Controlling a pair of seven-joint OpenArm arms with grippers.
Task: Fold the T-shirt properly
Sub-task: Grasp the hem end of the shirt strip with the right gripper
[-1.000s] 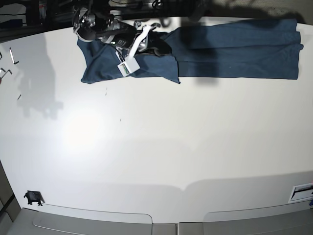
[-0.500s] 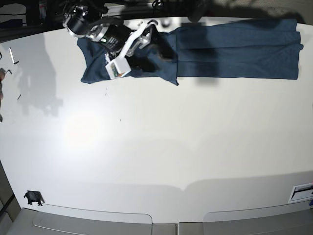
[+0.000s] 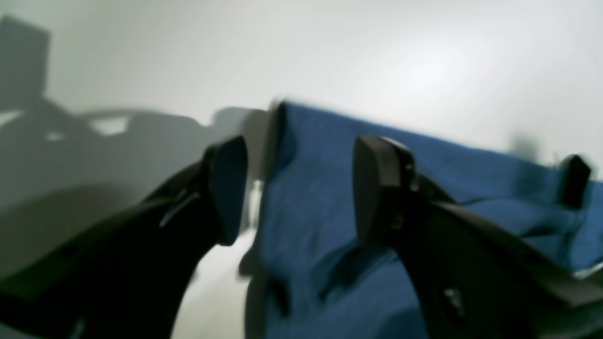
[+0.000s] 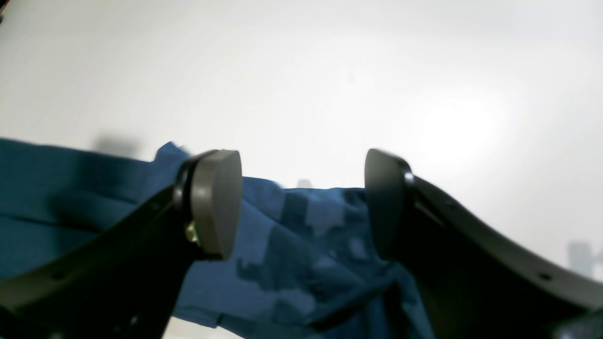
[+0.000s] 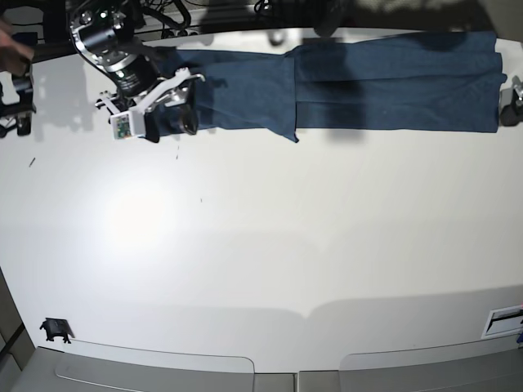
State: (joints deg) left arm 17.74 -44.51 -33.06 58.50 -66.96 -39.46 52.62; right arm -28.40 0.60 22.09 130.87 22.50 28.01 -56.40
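The dark navy T-shirt [image 5: 384, 82] lies folded into a long band along the table's far edge. My right gripper [image 5: 178, 116] hovers at the band's left end. In the right wrist view the right gripper [image 4: 301, 207] is open, and rumpled T-shirt cloth [image 4: 306, 245] lies below the gap, apart from both pads. In the left wrist view the left gripper [image 3: 304, 188] is also open, over the T-shirt's [image 3: 320, 197] end edge with nothing pinched. Only a sliver of the left arm [image 5: 516, 96] shows at the base view's right edge.
The white table [image 5: 261, 245] stretches wide toward the front. Small dark tools [image 5: 18, 94] lie at its far left. A black clip [image 5: 55, 330] sits front left and a label [image 5: 502, 321] front right. Cables and equipment crowd the space behind the far edge.
My right gripper has opened and slid left, from over the shirt's left part to its left end. The left gripper has opened wider.
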